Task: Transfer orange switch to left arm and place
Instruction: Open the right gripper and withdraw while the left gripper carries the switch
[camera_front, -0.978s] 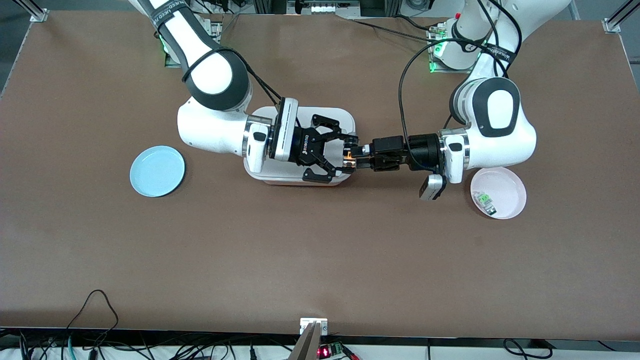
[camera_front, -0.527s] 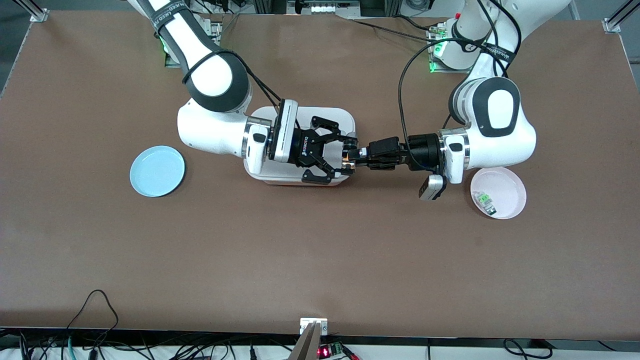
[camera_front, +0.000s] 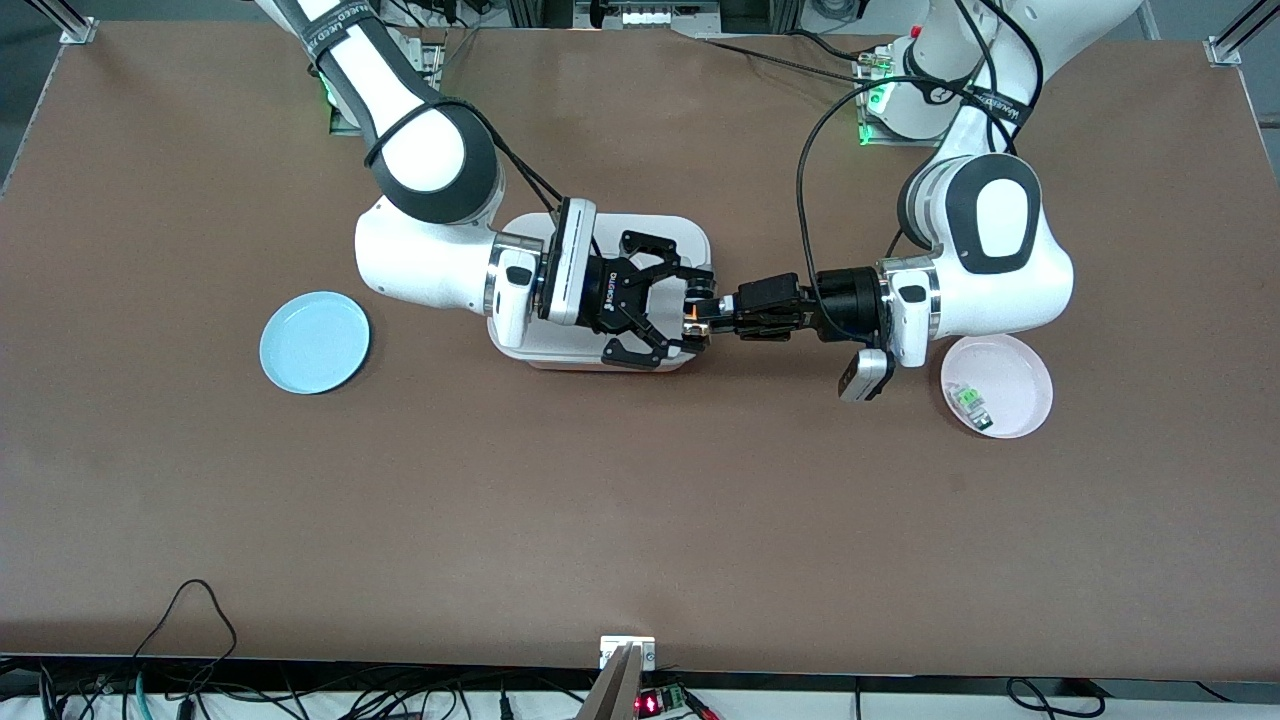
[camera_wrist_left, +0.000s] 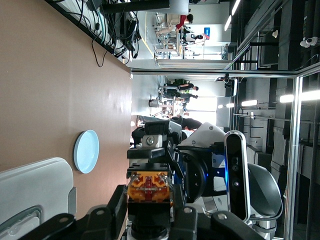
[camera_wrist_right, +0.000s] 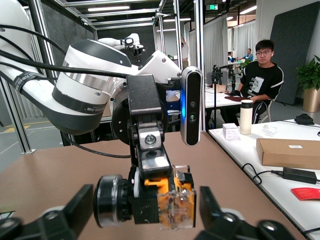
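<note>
I am running two white arms that meet above the middle of a brown table (camera_front: 640, 520). The biggest thing on it is the box (camera_front: 560, 345), white and closed, lying between the arms' bases. It is the obstacle, so I judge the handover is being made in the air over it, not across its sides.

The right arm (camera_front: 420, 250) reaches in from its end of the table, and the right gripper (camera_front: 668, 312), a black claw, hangs over the box's edge nearest the left arm. Its fingers (camera_wrist_right: 217, 210) are spread wide on either side of the switch, not touching it as far as I can see.

The left arm (camera_front: 980, 260) comes from its own end. The left gripper (camera_front: 700, 318), slim and black, is clamped on the switch between the claw's fingers.

A blue plate (camera_front: 314, 342) lies toward the right arm's end, bare, and is probably not where the switch is headed. A pink plate (camera_front: 998, 385) lies toward the left arm's end, under the left arm's wrist, with a small green part (camera_front: 970, 402) in it.

The switch (camera_front: 690, 318) is smallest: a black barrel with an orange block. It is up in the air, over the box's edge, held by the left gripper with its orange block (camera_wrist_right: 172, 200) facing the right wrist camera, centred between the claw's fingers. I judge the claw has just let go of it and can now back away.
</note>
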